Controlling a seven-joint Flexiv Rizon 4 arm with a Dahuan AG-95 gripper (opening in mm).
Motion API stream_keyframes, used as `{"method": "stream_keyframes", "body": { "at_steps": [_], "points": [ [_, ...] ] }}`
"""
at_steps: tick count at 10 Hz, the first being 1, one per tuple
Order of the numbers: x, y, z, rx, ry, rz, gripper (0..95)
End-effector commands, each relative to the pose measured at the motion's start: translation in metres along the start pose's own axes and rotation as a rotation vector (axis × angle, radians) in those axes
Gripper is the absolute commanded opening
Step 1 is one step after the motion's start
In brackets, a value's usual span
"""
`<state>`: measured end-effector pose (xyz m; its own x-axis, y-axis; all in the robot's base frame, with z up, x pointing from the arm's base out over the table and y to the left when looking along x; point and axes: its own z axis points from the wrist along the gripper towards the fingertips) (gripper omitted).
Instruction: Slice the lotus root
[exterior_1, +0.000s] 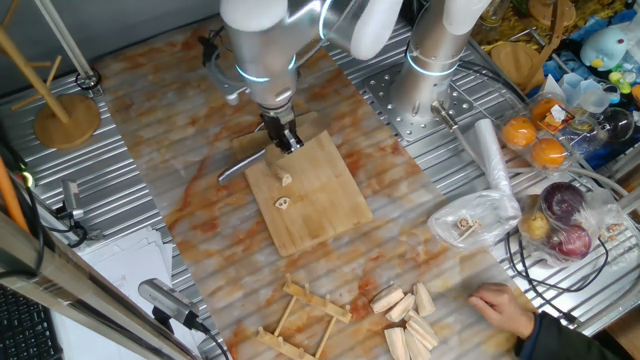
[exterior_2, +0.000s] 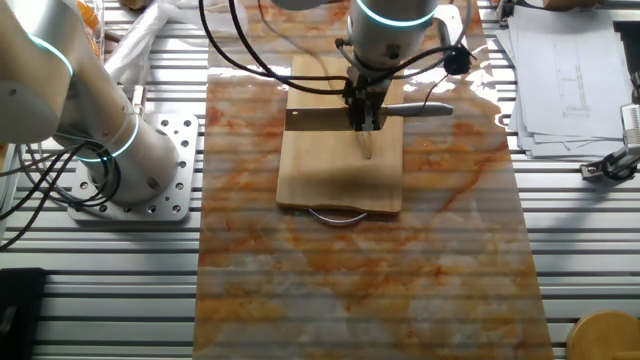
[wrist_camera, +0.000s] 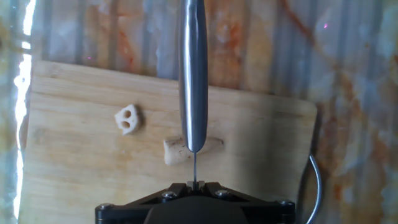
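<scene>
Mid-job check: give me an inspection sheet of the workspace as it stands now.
Surface: marbled mat carrying the wooden board.
Job's things: lotus root lying under the knife; one holed slice apart on the board.
Clutter: wooden wedge blocks, wooden rack, oranges, bagged fruit.
Claw: claw shut on the knife.
Cables: black cables beside the bagged fruit.
Surroundings: a person's hand at the table edge.

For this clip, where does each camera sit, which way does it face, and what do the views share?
One fixed view: high above one end of the table, looking down on the wooden board; arm and end effector show.
The other fixed view: high on the opposite side, facing back; arm and base show.
Hand view: on the hand, looking down the knife at the lotus root; the end effector's fingers show, gripping the knife.
All share the board and knife.
</scene>
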<state>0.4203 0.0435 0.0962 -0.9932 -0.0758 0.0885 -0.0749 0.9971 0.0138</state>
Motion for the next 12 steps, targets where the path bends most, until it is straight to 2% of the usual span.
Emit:
{"method": "stream_keyframes", "body": {
  "at_steps": [1, 2, 6, 7, 10, 11, 12],
  "points": [
    [0.001, 0.000, -0.001, -0.062, 0.009, -0.003, 0.0],
    [0.002, 0.000, 0.000, -0.071, 0.007, -0.001, 0.0],
    [0.002, 0.000, -0.001, -0.053, -0.009, 0.049, 0.0],
    [0.003, 0.000, -0.004, -0.060, -0.029, 0.042, 0.0],
    [0.006, 0.000, -0.015, -0.052, -0.035, 0.040, 0.0],
    [0.009, 0.000, -0.021, -0.055, -0.045, 0.040, 0.0],
    [0.009, 0.000, -0.021, -0.057, -0.064, 0.040, 0.0]
  ]
}}
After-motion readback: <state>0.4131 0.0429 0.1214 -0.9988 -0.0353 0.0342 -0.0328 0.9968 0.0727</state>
